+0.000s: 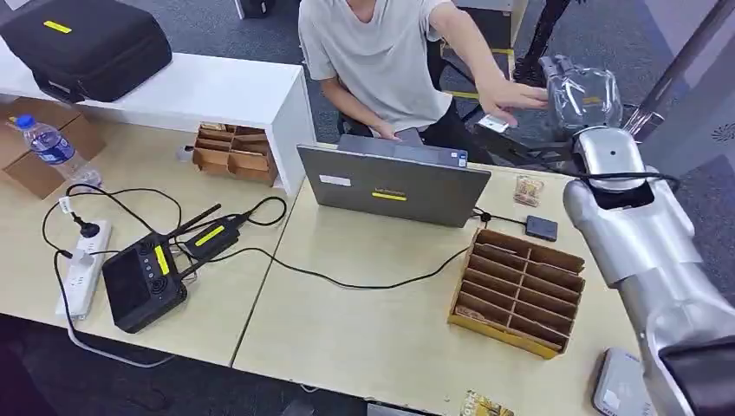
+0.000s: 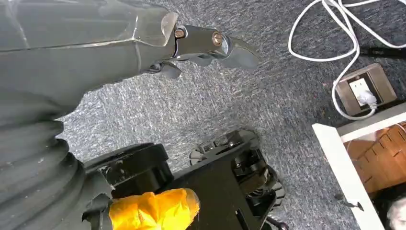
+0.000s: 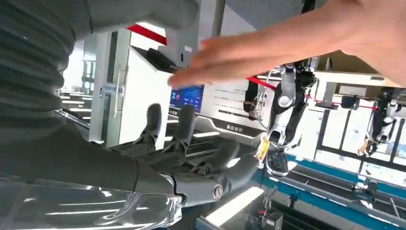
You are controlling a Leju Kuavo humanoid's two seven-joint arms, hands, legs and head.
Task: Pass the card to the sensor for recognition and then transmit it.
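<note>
A: What is lying around the right hand (image 1: 579, 94)?
B: A person's hand (image 1: 511, 94) is holding out the card (image 1: 493, 124) at the table's two o'clock; laptop (image 1: 394, 182) and cardboard tray (image 1: 518, 290) are sitting nearer.
A: Fingers?
B: Spread, holding nothing. The left hand (image 2: 210, 48) is hanging over grey carpet (image 2: 268, 96), fingers loosely apart, empty.

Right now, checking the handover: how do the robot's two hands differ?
The right hand is raised beyond the table, beside a person's hand. The left hand hangs over grey carpet. The right hand's fingers are spread apart, while the left hand's fingers sit closer together. Both hold nothing.
</note>
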